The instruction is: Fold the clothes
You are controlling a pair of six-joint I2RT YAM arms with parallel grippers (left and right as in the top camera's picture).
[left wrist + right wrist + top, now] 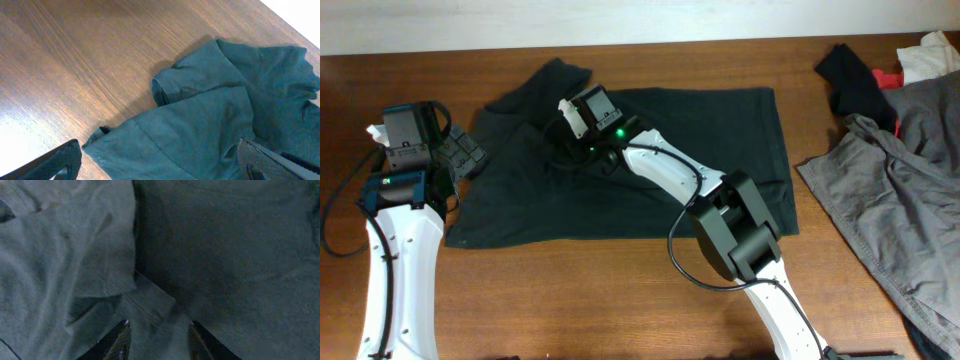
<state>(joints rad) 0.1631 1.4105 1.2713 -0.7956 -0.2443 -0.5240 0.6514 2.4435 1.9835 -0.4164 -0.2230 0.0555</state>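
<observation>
The clothes (710, 150), a very dark blackish-green garment, lie spread across the middle of the wooden table (570, 290). My right gripper (563, 148) hangs low over its upper left part. In the right wrist view that gripper (159, 330) stands open, its fingertips (124, 329) apart, with a folded hem of the clothes (150, 305) lying loose between them. My left gripper (468, 155) is at the garment's left edge. In the left wrist view it (160, 170) is wide open above a sleeve fold (200, 75), holding nothing.
A light grey garment (900, 200) covers the right side of the table. Beyond it lie a small black cloth piece (855, 75), a red scrap (890, 78) and a white cloth (932, 55). The table's far edge runs along the top.
</observation>
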